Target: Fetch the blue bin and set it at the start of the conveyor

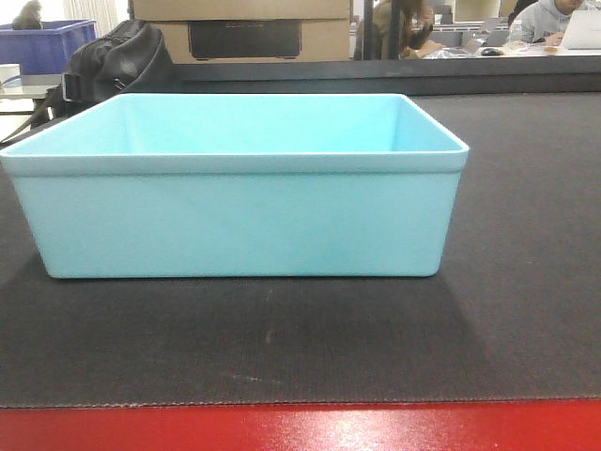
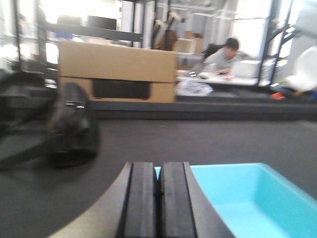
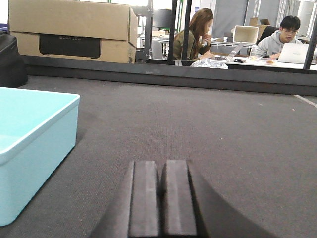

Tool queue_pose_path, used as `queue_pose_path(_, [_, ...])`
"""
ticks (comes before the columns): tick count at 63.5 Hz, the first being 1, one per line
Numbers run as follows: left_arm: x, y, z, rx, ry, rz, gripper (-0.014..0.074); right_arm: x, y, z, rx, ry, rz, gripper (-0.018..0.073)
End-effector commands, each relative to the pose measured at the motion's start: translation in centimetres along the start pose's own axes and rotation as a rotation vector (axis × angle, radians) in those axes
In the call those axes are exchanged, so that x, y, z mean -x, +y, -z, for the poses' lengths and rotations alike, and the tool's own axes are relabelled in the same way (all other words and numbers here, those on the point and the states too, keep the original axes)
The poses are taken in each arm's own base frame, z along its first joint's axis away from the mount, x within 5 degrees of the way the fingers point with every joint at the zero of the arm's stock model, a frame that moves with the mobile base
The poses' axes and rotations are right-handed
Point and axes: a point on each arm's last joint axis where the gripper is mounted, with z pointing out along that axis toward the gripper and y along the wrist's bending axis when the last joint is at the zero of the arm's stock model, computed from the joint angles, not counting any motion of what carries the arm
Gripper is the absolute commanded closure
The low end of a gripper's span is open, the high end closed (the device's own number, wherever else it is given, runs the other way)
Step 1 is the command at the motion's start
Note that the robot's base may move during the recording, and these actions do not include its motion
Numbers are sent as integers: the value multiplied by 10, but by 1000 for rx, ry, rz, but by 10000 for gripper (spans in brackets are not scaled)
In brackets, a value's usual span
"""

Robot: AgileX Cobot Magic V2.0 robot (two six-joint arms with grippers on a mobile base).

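Note:
The blue bin [image 1: 235,216] is a pale cyan tub. It stands empty and upright on the conveyor start [image 1: 526,310], a dark grey woven belt with a red strip [image 1: 300,427] along its near edge. Neither gripper shows in the front view. In the blurred left wrist view my left gripper [image 2: 158,168] is shut and empty, with the bin [image 2: 247,198] just beyond it to the right. In the right wrist view my right gripper [image 3: 162,166] is shut and empty low over the belt [image 3: 208,124], with the bin [image 3: 29,144] to its left.
A black bag [image 1: 122,61] lies behind the bin at the belt's far left. A cardboard box [image 1: 244,28] stands beyond the belt's far rail. A dark blue crate [image 1: 42,42] is at the far left. People sit at desks [image 3: 282,37] behind.

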Motion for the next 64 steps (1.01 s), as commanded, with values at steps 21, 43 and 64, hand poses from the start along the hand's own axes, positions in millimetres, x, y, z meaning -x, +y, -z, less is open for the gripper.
queue_pose_path(21, [-87,15,39,257,-76,-75,707,2,0,0,-3,-17,-8,725])
queue_pose_path(43, [-112,17,39,262,-68,-57,707,2,0,0,-3,-17,-8,725])
queue_pose_path(64, [-113,15,38,227,-60,-56,707,2,0,0,-3,-17,-8,725])
